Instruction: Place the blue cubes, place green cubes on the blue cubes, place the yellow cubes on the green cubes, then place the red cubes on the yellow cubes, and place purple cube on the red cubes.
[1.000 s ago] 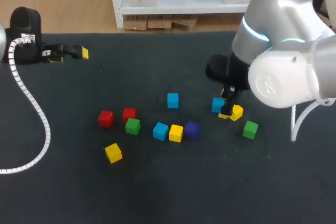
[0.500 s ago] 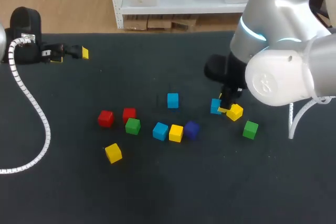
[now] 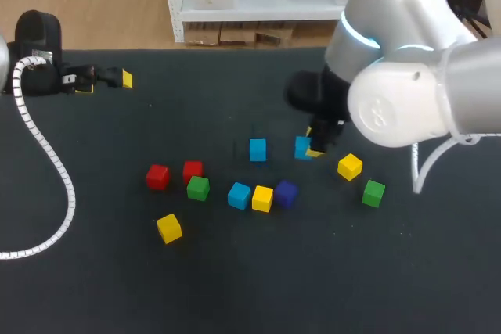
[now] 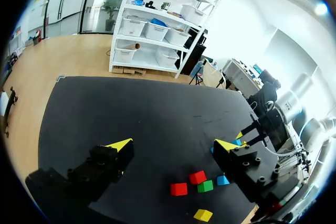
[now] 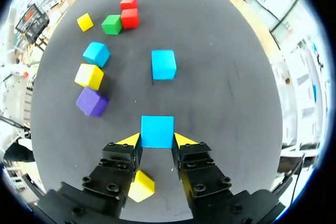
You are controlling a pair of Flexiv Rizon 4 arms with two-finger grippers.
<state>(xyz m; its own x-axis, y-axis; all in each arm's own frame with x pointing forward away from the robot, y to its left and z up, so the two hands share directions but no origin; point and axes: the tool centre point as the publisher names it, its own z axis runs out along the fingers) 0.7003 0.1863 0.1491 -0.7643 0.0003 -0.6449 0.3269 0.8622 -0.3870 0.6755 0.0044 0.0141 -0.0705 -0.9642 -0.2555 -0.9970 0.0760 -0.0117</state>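
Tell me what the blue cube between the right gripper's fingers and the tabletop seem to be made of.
The blue cube in the right gripper is probably painted wood or hard plastic: its faces are flat and evenly coloured, its edges crisp, its sheen soft, and no grain shows. The table looks covered with a dark cloth or foam mat: it is matte black without reflections. Which of the two cannot be told.

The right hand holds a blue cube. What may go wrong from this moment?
1. The right hand seems to grip the blue cube only near its rear edge, so the cube may twist or slip out.
2. A second blue cube lies just ahead of the fingers; setting the held one down close to it may knock it aside.
3. The purple cube lies close beside the hand, and a sideways move could hit it.
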